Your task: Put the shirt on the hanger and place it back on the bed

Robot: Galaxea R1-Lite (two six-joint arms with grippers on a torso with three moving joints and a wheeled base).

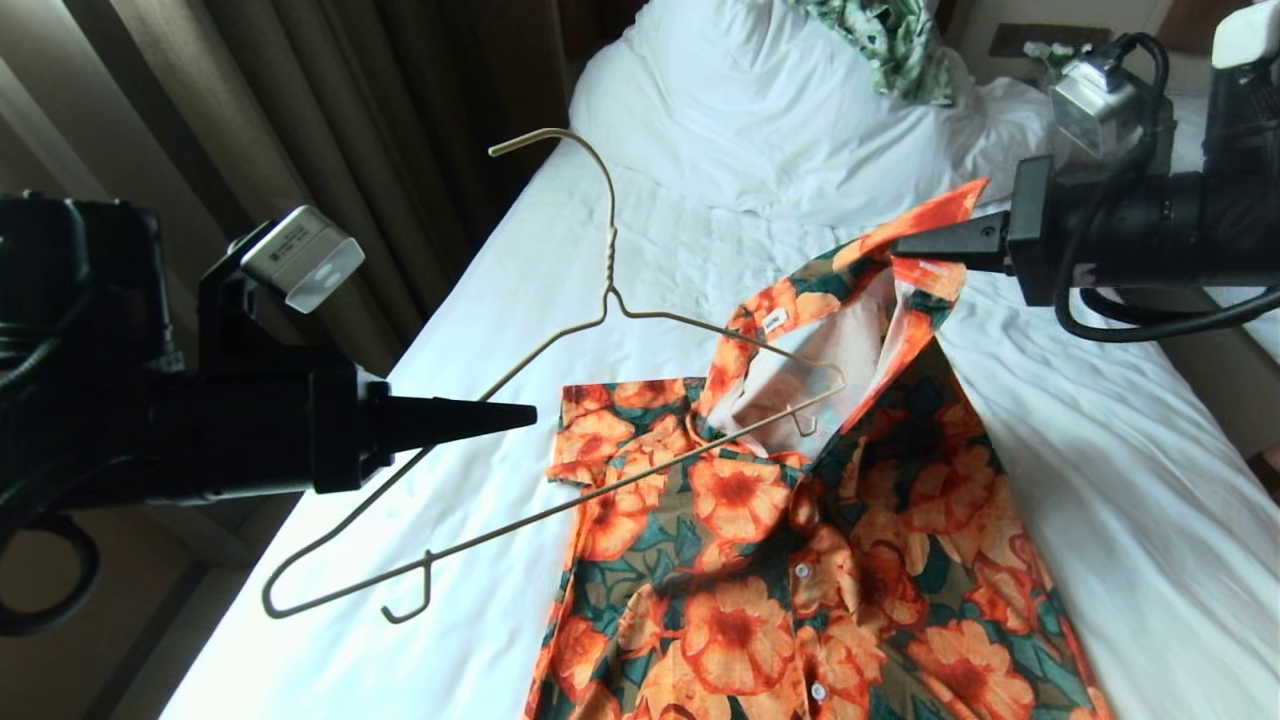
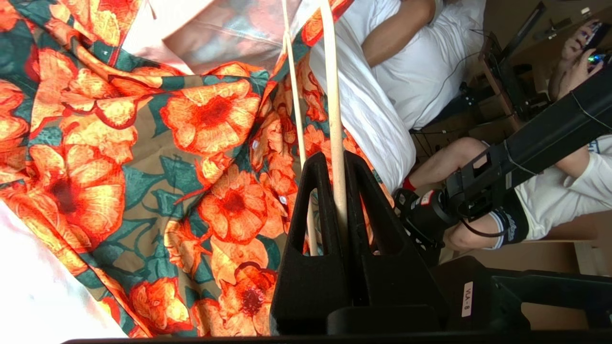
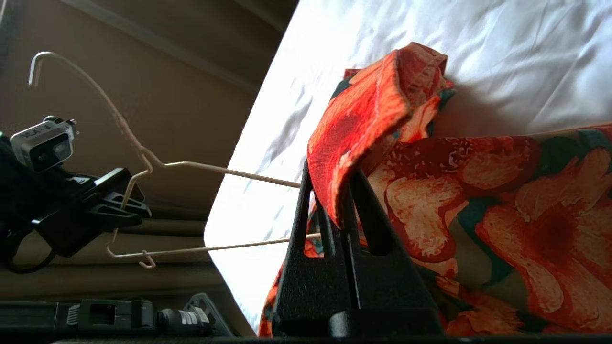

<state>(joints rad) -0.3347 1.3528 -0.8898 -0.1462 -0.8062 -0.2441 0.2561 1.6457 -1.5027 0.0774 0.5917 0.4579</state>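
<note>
Shirt point(image 1: 800, 560) on bed point(image 1: 1100, 480), collar lifted by right gripper point(image 1: 900, 243), fingers pinching its edge. Left gripper point(image 1: 530, 412) fingers clamp hanger point(image 1: 560, 345), its far end inside the neck. Threading step; next, feed wire toward right fingers, likely into that shoulder.

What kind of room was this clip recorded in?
Most likely a bedroom, perhaps a hotel room: a bed with a white sheet and bulky pillow, and long dark curtains hanging beside it.
</note>
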